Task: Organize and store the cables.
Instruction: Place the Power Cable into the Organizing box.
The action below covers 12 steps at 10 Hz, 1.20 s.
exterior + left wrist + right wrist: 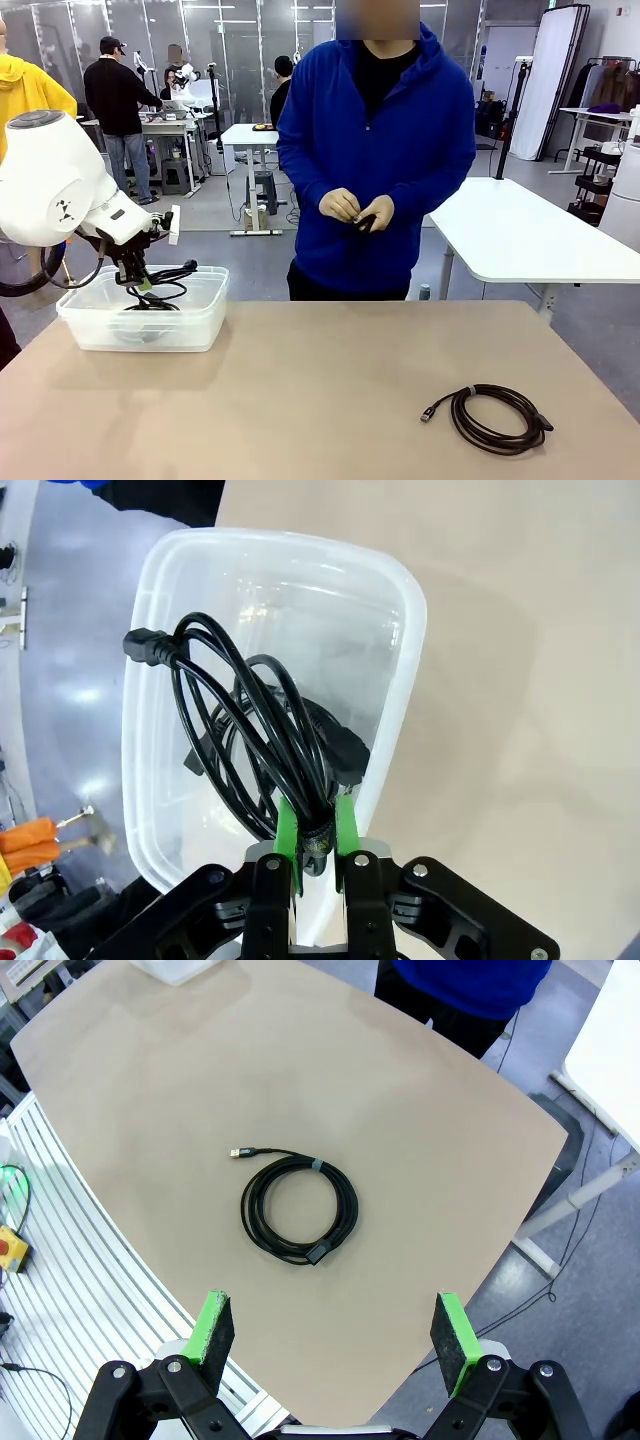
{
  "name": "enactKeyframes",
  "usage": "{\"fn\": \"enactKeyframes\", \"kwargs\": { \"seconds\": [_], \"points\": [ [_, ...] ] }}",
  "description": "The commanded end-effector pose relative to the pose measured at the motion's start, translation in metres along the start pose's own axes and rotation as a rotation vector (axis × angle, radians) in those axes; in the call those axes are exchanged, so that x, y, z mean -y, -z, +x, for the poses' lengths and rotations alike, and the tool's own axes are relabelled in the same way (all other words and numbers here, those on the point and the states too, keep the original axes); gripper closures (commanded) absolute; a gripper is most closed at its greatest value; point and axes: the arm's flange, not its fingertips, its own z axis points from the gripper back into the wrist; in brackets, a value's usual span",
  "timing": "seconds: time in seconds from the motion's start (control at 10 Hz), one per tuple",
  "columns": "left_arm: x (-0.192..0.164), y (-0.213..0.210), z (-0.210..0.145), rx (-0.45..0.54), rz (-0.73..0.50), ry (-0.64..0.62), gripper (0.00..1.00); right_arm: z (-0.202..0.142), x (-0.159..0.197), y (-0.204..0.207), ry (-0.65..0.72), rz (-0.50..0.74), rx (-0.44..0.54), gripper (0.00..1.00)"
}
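Your left gripper (pixel 315 815) rises from the bottom centre of the left wrist view. Its green pads sit close on either side of a tied black power cable (pixel 260 720); you cannot tell whether they pinch it or have just let go. The cable's loops fan upward from the pads into a clear plastic bin (pixel 410 610), with one plug end reaching toward the bin's left wall. In the front view, at middle left, the same gripper (pixel 135 278) hangs over the bin (pixel 100 330), and part of the cable pokes above the rim. Your right gripper (pixel 332 1332), at the bottom of the right wrist view, has its jaws spread wide and empty, high above a dark coiled cable (pixel 300 1210) in mid-frame. That coil (pixel 495 415) lies at the front view's lower right on the table (pixel 300 400). Across the table, a person's hands (pixel 345 207) hold something small and dark. Risks: the stiff loops may spring over the rim once freed. A pad snagging the tie on the way up could drag the cable out or shift the light bin.
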Motion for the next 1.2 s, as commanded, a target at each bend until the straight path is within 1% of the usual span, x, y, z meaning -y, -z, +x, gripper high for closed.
{"fn": "enactKeyframes", "kwargs": {
  "seconds": [0.0, 0.1, 0.2, 0.3, 0.4, 0.5, 0.6, 0.7, 0.8, 0.9, 1.0, 1.1],
  "points": [
    [-0.0078, -0.0056, -0.004, 0.015, 0.0, 0.01, 0.65, -0.0016, -0.0013, 0.0001, -0.015, 0.009, 0.003, 0.0],
    [-0.0047, -0.0097, -0.0056, 0.003, -0.011, 0.009, 0.61, -0.0016, -0.0013, 0.0001, -0.015, 0.009, 0.003, 0.0],
    [-0.0051, -0.0087, -0.0049, -0.006, -0.018, 0.016, 0.44, -0.0016, -0.0013, 0.0001, -0.015, 0.009, 0.003, 0.0],
    [-0.0054, -0.0098, -0.0041, -0.011, -0.019, 0.022, 0.42, -0.0016, -0.0013, 0.0001, -0.015, 0.009, 0.003, 0.0],
    [-0.0075, -0.0086, -0.0027, -0.008, -0.018, 0.028, 0.25, -0.0016, -0.0013, 0.0001, -0.015, 0.009, 0.003, 0.0],
    [-0.007, -0.0097, -0.0019, -0.011, -0.022, 0.034, 0.23, -0.0016, -0.0013, 0.0001, -0.015, 0.009, 0.003, 0.0],
    [-0.0068, -0.0099, -0.0016, 0.001, -0.03, 0.036, 0.06, -0.0016, -0.0013, 0.0001, -0.015, 0.009, 0.003, 0.0],
    [-0.0064, -0.0097, -0.0013, 0.0, -0.04, 0.038, 0.04, -0.0016, -0.0013, 0.0001, -0.015, 0.009, 0.003, 0.0],
    [-0.0056, -0.0094, -0.0013, -0.001, -0.062, 0.051, 0.0, -0.0016, -0.0013, 0.0001, -0.015, 0.009, 0.003, 0.0],
    [-0.0048, -0.0091, -0.0009, 0.006, -0.097, 0.063, 0.0, -0.0016, -0.0013, 0.0001, -0.015, 0.009, 0.003, 0.0],
    [-0.0059, -0.0045, -0.0003, -0.038, -0.163, 0.009, 0.0, -0.0016, -0.0013, 0.0001, -0.015, 0.009, 0.003, 0.0],
    [0.002, -0.0024, 0.0013, -0.01, -0.043, 0.042, 0.0, -0.0016, -0.0013, 0.0001, -0.015, 0.009, 0.003, 0.0]
  ]
}}
